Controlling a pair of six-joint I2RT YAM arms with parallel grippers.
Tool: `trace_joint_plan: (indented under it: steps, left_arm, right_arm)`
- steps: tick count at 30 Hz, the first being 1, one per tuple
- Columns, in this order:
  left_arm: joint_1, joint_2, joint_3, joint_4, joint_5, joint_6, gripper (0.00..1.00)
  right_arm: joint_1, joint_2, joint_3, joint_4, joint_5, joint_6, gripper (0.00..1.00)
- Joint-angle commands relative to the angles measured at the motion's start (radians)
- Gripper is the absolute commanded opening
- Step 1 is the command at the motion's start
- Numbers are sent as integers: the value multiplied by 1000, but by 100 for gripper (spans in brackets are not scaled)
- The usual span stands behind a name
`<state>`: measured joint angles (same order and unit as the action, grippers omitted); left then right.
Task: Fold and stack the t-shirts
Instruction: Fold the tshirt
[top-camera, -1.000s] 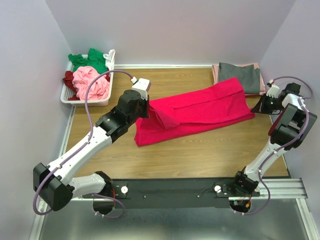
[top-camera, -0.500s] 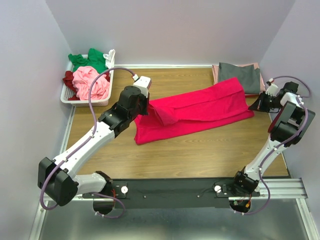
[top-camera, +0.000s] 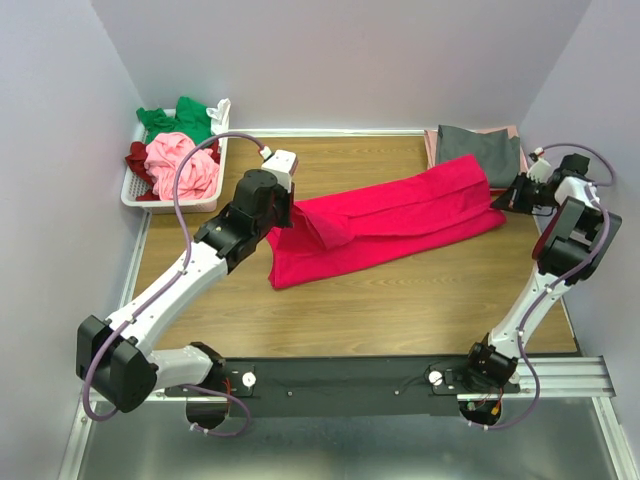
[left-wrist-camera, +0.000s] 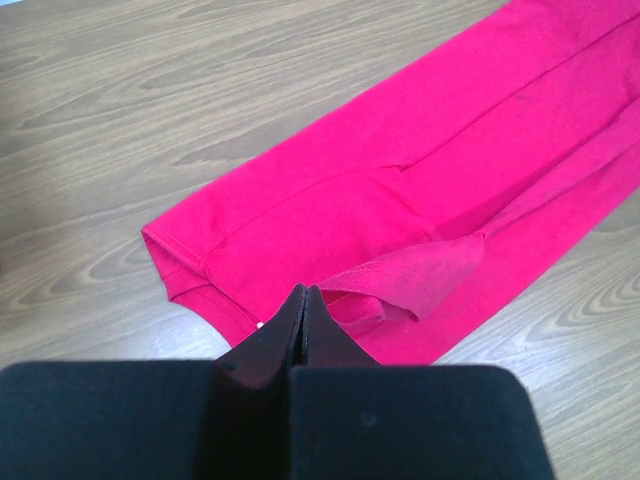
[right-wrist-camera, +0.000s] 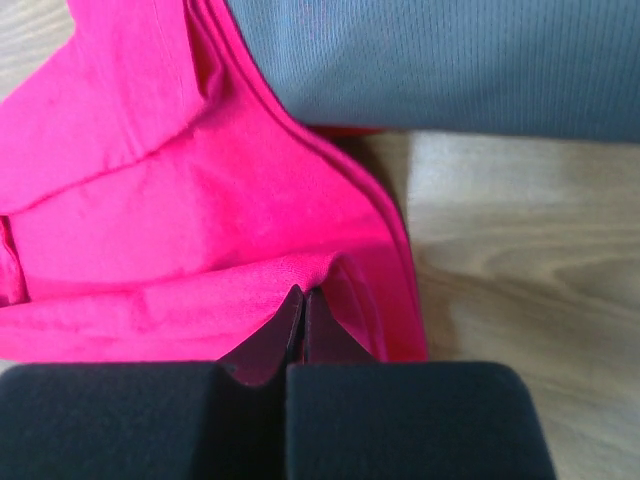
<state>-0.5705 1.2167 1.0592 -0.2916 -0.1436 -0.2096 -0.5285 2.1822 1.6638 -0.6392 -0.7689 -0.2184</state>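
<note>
Pinching crimson t-shirt (top-camera: 385, 225) | left tool (left-wrist-camera: 303, 300) clamped | right tool (right-wrist-camera: 302, 300) clamped

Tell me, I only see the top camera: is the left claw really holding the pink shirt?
Observer: Yes. The left wrist camera shows the left gripper shut, pinching the near edge of the crimson-pink shirt.
Operator: And the other claw?
Observer: The right gripper is shut too, on a folded edge of the same shirt.
Operator: Is the grey one close?
Observer: The grey shirt lies just beyond the fingers, and the pink fabric runs right along its edge.
</note>
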Motion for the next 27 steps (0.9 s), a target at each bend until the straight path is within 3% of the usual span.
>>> trace_joint_plan:
  steps: [1,27]
  left_arm:
    - [14,15,16,25,10,9,0]
    - [44,101,79,62,39,45,0]
  right_arm:
    - [9,43,54,18,-27,43,0]
    - [9,-70,-39,55,92,44,0]
